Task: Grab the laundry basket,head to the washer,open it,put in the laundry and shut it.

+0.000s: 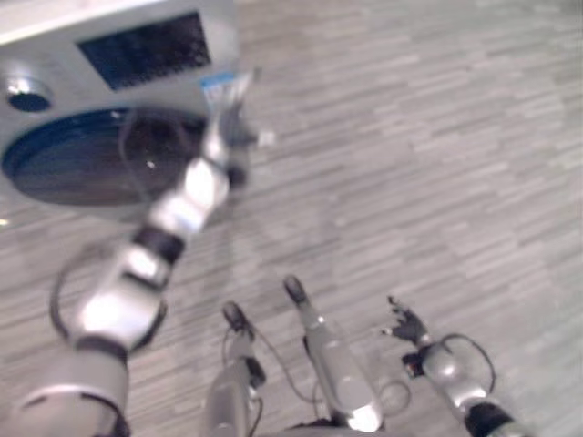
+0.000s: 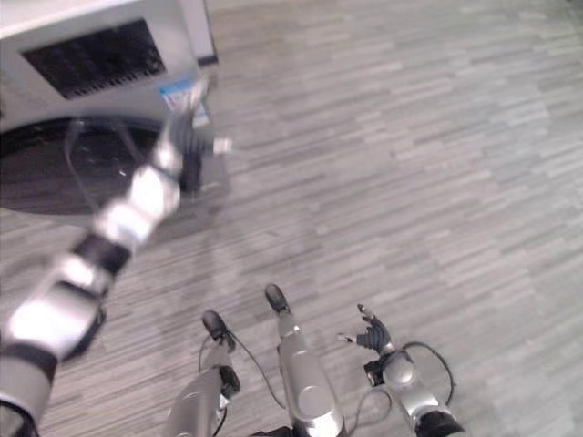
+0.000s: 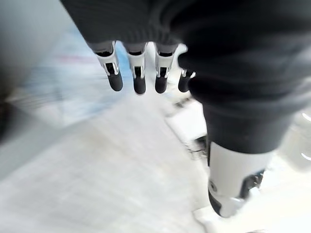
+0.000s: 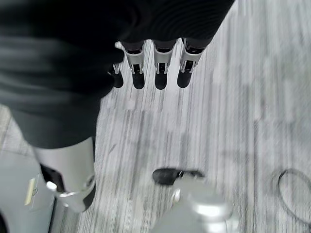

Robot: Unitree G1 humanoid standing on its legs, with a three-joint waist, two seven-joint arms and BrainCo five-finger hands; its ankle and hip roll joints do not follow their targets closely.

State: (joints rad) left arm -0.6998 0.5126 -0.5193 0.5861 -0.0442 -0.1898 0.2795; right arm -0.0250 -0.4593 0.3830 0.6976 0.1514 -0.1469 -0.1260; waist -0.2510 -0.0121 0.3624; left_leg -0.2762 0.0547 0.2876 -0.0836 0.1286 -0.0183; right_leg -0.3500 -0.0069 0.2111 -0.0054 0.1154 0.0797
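Grey washer (image 1: 109, 55) at upper left, door (image 1: 100, 159) shut. Left hand (image 1: 232, 114), fingers straight and empty, reaches its edge. Right hand (image 1: 408, 325) hangs relaxed. Opening, loading remain.

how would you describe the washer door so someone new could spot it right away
Start at the grey wood-look floor, then find the white washer at its far left. On the washer's front, the door is the big dark round window with a blue rim, just below the dark rectangular panel; the left hand reaches beside it.
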